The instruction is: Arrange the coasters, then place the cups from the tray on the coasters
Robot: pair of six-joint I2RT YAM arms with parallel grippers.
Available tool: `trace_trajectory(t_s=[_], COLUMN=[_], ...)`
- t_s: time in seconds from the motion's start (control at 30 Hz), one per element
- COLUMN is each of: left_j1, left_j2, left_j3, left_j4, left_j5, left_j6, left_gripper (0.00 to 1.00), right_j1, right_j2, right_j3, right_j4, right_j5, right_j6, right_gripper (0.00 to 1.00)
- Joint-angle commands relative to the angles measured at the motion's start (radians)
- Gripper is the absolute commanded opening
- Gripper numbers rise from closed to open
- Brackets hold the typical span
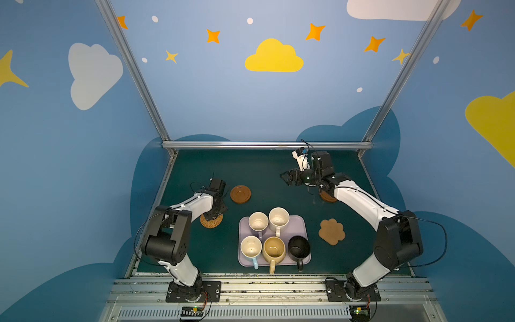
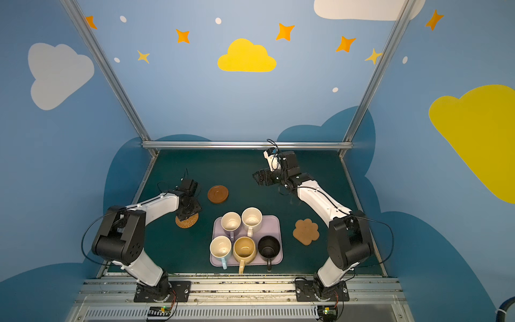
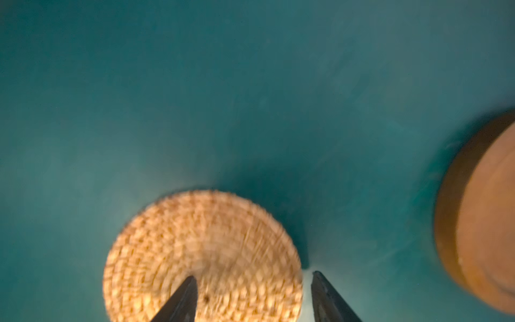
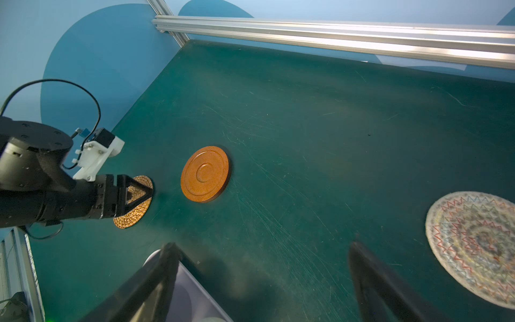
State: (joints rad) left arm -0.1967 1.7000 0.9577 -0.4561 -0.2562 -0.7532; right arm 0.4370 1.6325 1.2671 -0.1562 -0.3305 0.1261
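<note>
Straddling the tan woven coaster rim, left tool sits half-spread; right tool hangs wide above table.

A robot-lab test booth: aluminium frame, cloud-and-star painted walls, bolted-down robot arms.

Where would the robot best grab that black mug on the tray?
Probably the rim of the black mug, on the side away from the yellow mug, coming from above with one finger inside. It stands upright, mouth open, at a corner of the tray; that side is free, the other crowded.
</note>
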Motion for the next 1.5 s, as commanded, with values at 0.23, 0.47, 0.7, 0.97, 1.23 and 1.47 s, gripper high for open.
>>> trace_trajectory(t_s=[0.23, 0.47, 0.7, 0.97, 1.23, 1.47], left_j1=[0.004, -0.004, -0.021, -0.046, -0.058, -0.054], left_j2=[0.107, 0.169, 0.235, 0.272, 0.328, 0.367], left_j3=[0.044, 0.118, 0.223, 0.29, 0.385, 0.43], left_j4=[0.167, 0.169, 0.117, 0.112, 0.09, 0.079], left_j5=[0.115, 0.116, 0.115, 0.143, 0.153, 0.139], left_j6=[0.0, 0.02, 0.075, 0.087, 0.142, 0.15], left_gripper=[0.6, 0.57, 0.57, 0.54, 0.54, 0.54], right_j1=[0.007, 0.005, 0.047, 0.096, 0.114, 0.13], right_j2=[0.015, 0.04, 0.142, 0.232, 0.275, 0.307], right_j3=[0.019, 0.053, 0.154, 0.258, 0.289, 0.325], right_j4=[-0.016, -0.071, -0.177, -0.234, -0.254, -0.29], right_j5=[0.001, -0.059, -0.097, -0.09, -0.087, -0.076], right_j6=[-0.015, -0.039, -0.024, -0.014, -0.005, -0.008], right_gripper=[0.94, 0.93, 0.89, 0.88, 0.87, 0.86])
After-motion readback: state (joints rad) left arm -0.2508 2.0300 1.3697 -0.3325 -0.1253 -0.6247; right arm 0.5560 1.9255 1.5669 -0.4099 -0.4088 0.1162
